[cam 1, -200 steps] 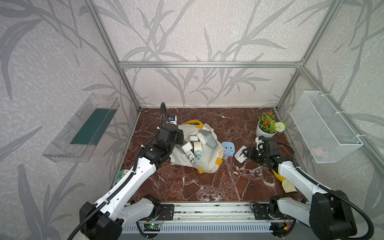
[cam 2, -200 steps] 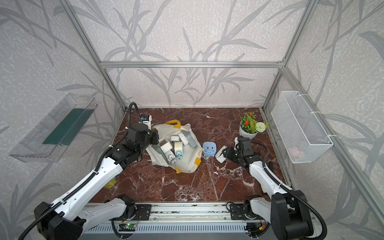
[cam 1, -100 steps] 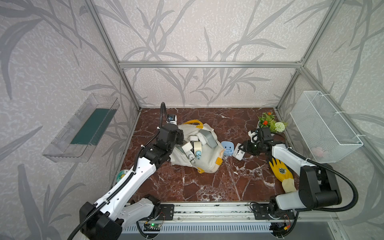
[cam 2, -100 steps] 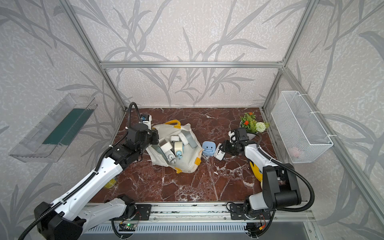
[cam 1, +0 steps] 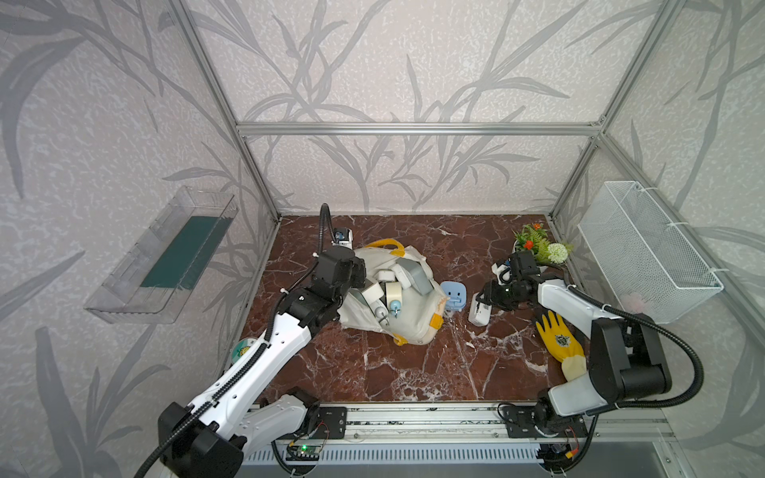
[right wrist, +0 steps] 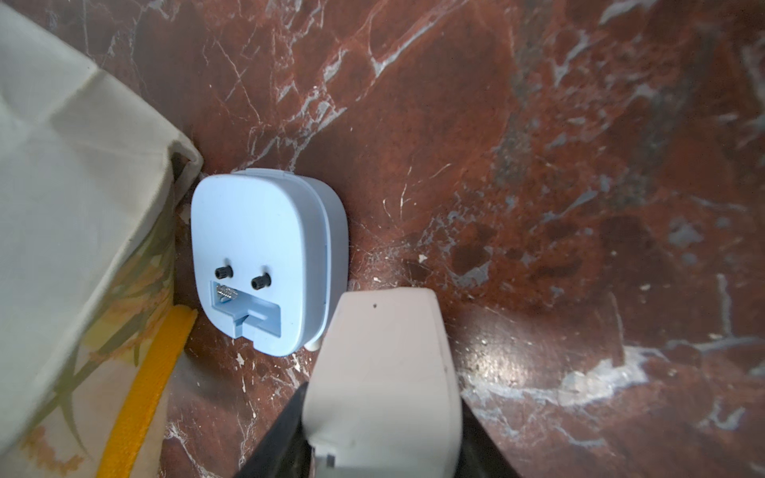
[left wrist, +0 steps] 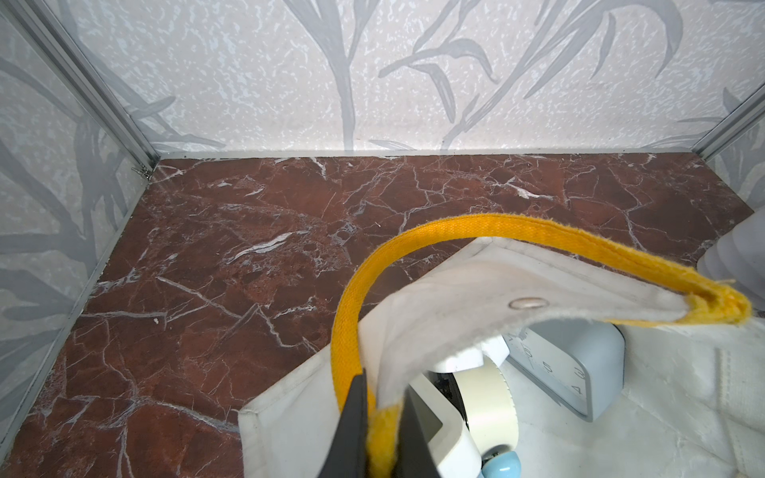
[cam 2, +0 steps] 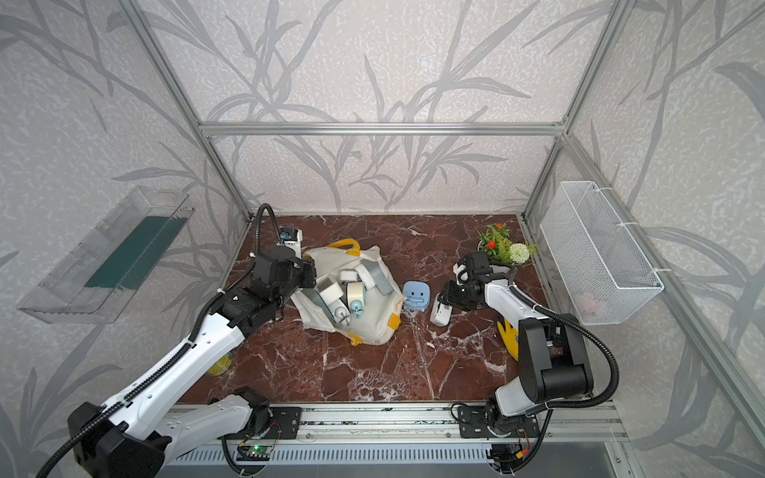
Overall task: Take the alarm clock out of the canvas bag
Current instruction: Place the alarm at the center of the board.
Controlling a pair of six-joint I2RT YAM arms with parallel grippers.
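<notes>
Slumping open, the canvas bag (cam 1: 414, 327) holds several alarm clocks (cam 1: 392, 294).

The canvas bag (cam 1: 414, 327) is showing cream-white cloth, its strap handles (left wrist: 496, 227) and patches are glowing yellow, and in the right wrist view its side is carrying a faint yellow-green leafy print. The desk (cam 1: 393, 372) is displaying red-brown marble laced with white veins. One clock (cam 1: 454, 294) is showing light blue, and a white clock (cam 1: 479, 312) is looking plain. The glove (cam 1: 556, 339) is showing bright yellow with a dark emblem and a cream cuff. The plant (cam 1: 538, 248) is showing green leaves, orange-red flowers and a white bloom. The walls (cam 1: 414, 62) are wearing pale grey leaf patterns, the wire basket (cam 1: 645, 256) is gleaming white, and the clear wall shelf (cam 1: 124, 304) is showing a dark green panel (cam 1: 186, 252).
</notes>
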